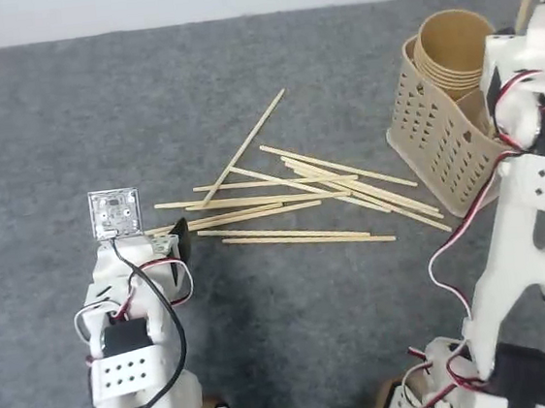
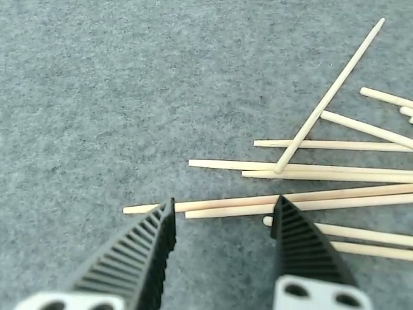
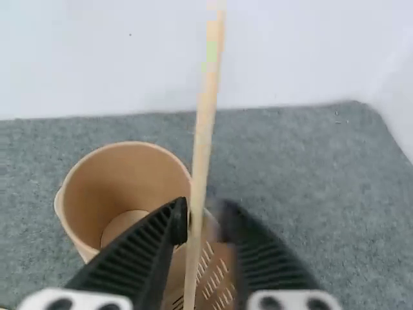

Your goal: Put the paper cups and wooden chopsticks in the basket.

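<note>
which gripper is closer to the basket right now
Right. The right gripper is over the basket, opening to release a chopstick beside the paper cups. The left gripper is open at the far end of the loose chopsticks.

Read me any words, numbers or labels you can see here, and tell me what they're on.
No readable text anywhere.
The cups, basket and chopsticks are unprinted.
The small board on the left arm's wrist has marks too small to read.
</note>
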